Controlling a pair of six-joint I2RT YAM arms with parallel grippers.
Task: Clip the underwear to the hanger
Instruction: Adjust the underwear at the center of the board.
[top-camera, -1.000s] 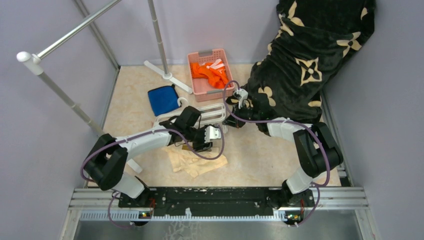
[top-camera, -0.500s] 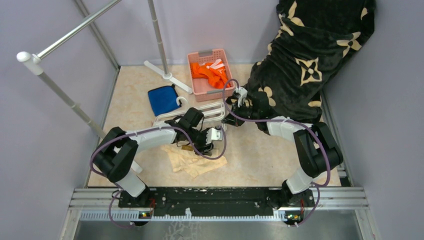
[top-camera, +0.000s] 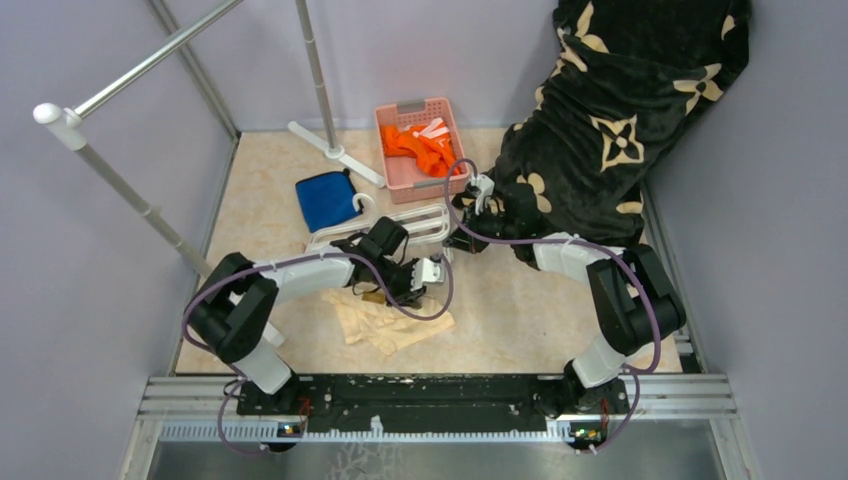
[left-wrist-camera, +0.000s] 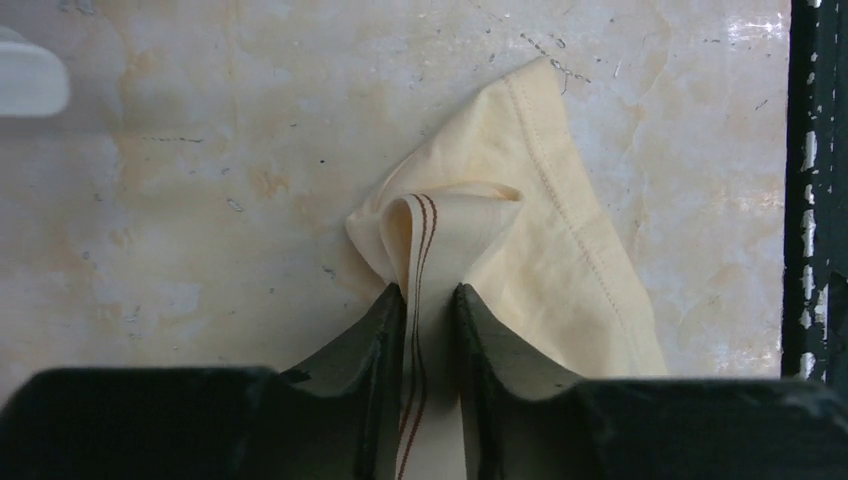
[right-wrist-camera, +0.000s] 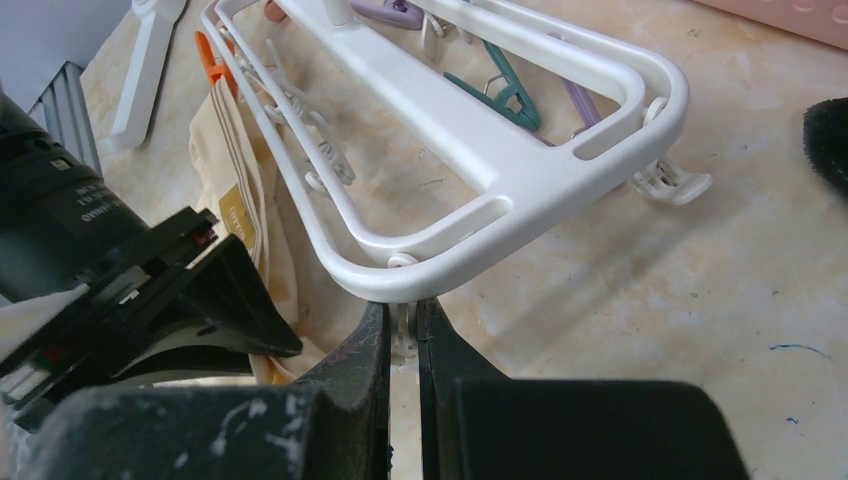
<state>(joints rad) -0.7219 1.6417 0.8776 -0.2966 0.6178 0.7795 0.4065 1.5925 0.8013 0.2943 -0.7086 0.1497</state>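
Left gripper (left-wrist-camera: 430, 295) is narrowed onto a raised fold of the underwear (left-wrist-camera: 560, 250), both fingers pressing the band with two thin red-brown stripes. Right gripper (right-wrist-camera: 403, 312) is all but closed on a small white clip (right-wrist-camera: 403, 340) under a corner of the hanger (right-wrist-camera: 480, 150). The underwear is pale peach, crumpled and stitched along its hem. It lies on the table (left-wrist-camera: 180, 200) just on the near side of the hanger, stretched left to right. The hanger is held up at its right end, its long axis likewise across

Lilac walls (top-camera: 90, 290), beige marbled flr (top-camera: 520, 310)
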